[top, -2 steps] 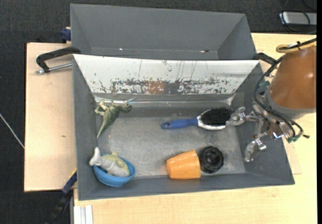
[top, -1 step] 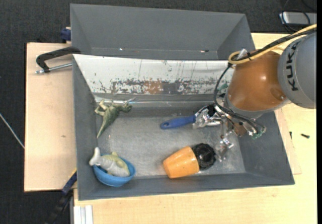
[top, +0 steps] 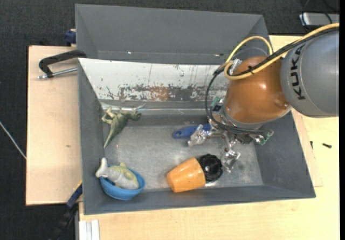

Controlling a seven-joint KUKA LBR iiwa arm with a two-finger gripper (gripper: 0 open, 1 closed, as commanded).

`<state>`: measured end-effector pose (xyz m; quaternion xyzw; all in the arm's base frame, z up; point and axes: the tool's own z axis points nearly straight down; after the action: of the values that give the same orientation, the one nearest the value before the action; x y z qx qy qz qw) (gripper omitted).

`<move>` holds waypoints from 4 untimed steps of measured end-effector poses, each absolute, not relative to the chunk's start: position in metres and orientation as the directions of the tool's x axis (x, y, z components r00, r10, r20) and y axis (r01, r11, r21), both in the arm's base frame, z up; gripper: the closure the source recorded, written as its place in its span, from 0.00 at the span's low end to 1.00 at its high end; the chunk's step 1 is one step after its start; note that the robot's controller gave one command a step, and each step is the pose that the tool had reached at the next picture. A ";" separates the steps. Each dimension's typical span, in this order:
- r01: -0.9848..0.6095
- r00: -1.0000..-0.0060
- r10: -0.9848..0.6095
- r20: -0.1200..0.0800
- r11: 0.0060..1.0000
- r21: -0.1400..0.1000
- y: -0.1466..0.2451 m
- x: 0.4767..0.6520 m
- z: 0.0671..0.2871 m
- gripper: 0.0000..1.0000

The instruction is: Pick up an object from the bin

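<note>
End effector (top: 217,146) was seen low in the right half of the grey bin (top: 161,34), its fingers (top: 232,158) held apart with nothing gripped between them. One fingertip was placed just beside the black end (top: 211,167) of an orange cup-shaped thing (top: 185,176), which was laid on its side close to the near wall. At the near left corner a blue bowl (top: 124,189) was found, with a pale grey fish toy (top: 117,173) laid across its rim. Farther in, a small blue piece (top: 185,133) was seen next to the other fingertip; whether they touched could not be told. Farthest, by the left wall, a green dinosaur toy (top: 119,119) was seen
</note>
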<state>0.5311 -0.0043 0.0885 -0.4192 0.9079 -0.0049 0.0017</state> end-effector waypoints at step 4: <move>-0.780 -0.626 -0.780 -0.005 0.626 -0.002 0.033 0.495 0.178 0.00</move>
<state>0.4947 0.0335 0.1781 -0.4325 0.9016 0.0001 0.0026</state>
